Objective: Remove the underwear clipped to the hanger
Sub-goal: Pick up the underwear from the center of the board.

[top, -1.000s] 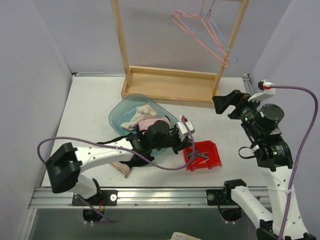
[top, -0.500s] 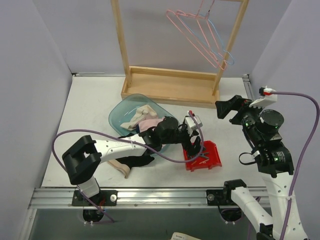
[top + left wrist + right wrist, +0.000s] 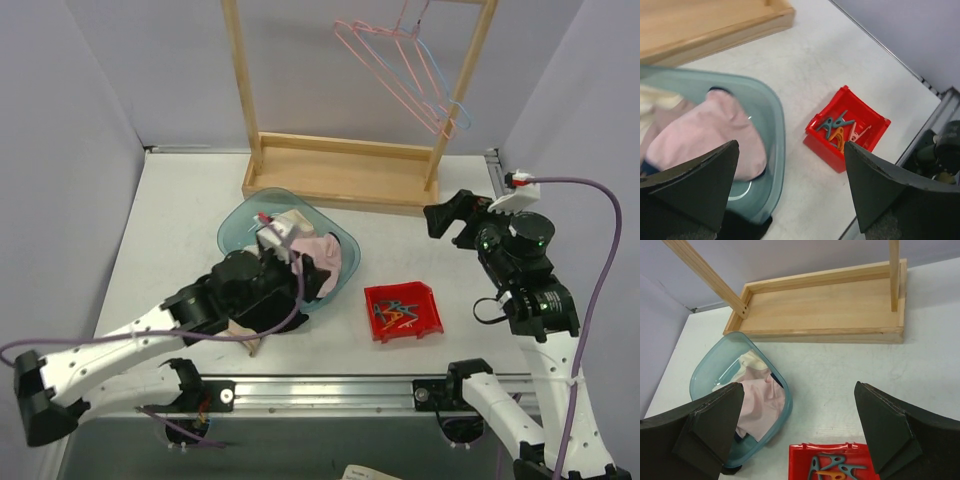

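The teal basin (image 3: pixel 715 371), near the desk's middle, holds the underwear (image 3: pixel 705 135) — pale pink cloth heaped over beige. Just right of it, the red tray (image 3: pixel 822 150) holds coloured clothespins (image 3: pixel 840 131) (a small tangle). The left gripper (image 3: pixel 790 165) and right gripper (image 3: pixel 799 390) both gape — grasping nothing.

Pale pink underwear (image 3: pixel 328 258), teal basin (image 3: pixel 240 215), red tray (image 3: pixel 434 318)

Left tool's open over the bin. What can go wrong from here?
1. Pink briefs are heaped up to the bin rim below the open left tool; pulling away could drag them out.
2. Black briefs lie on the table beside the bin, under the left arm; a low sweep might push them off the near edge.
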Tool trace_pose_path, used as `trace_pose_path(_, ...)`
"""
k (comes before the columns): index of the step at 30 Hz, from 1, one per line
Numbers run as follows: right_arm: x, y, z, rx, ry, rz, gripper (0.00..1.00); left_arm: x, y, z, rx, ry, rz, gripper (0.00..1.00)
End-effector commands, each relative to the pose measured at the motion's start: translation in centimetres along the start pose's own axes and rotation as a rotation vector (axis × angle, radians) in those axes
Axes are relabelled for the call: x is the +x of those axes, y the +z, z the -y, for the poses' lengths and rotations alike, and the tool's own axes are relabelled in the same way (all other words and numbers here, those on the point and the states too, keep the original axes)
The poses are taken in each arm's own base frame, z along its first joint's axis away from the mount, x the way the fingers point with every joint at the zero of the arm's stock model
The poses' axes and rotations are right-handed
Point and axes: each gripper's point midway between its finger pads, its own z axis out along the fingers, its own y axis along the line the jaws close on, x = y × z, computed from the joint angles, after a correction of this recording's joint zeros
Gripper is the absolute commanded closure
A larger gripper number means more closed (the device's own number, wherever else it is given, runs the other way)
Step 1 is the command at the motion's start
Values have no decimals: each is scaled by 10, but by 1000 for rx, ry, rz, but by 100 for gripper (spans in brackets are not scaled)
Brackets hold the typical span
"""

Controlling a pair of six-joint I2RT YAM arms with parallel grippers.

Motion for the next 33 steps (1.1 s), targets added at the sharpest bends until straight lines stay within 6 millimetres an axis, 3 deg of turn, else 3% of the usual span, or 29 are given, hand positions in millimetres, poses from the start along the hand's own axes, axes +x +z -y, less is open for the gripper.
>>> trace_pose_path(1, 12, 9, -2, -23, -5, -35, 0, 47, -54, -67, -360, -182, -95, 6)
trace_pose_path(3, 15, 13, -4, -34, 3, -41, 0, 71, -67, -83, -442, -196, -152, 6)
trace_pose_path(8, 24, 20, -11, -55, 4, -69, 0, 86, -78, -122, -696, -220, -188, 6)
trace_pose_path(13, 26, 19, -10, -45, 3, -68, 0, 119, -72, -144, -816, -198, -312, 6)
trace_pose_path(16, 29, 21, -11, -53, 2, -73, 0, 126, -68, -157, -851, -198, -330, 6)
trace_pose_path(24, 32, 25, -12, -63, -11, -81, 0, 97, -40, -160, -792, -187, -209, 2)
trace_pose_path(31, 34, 27, -14, -76, -14, -82, 1, 103, -17, -166, -753, -166, -255, 23)
trace_pose_path(33, 33, 27, -14, -79, -19, -79, 2, 107, -15, -167, -744, -165, -274, 43)
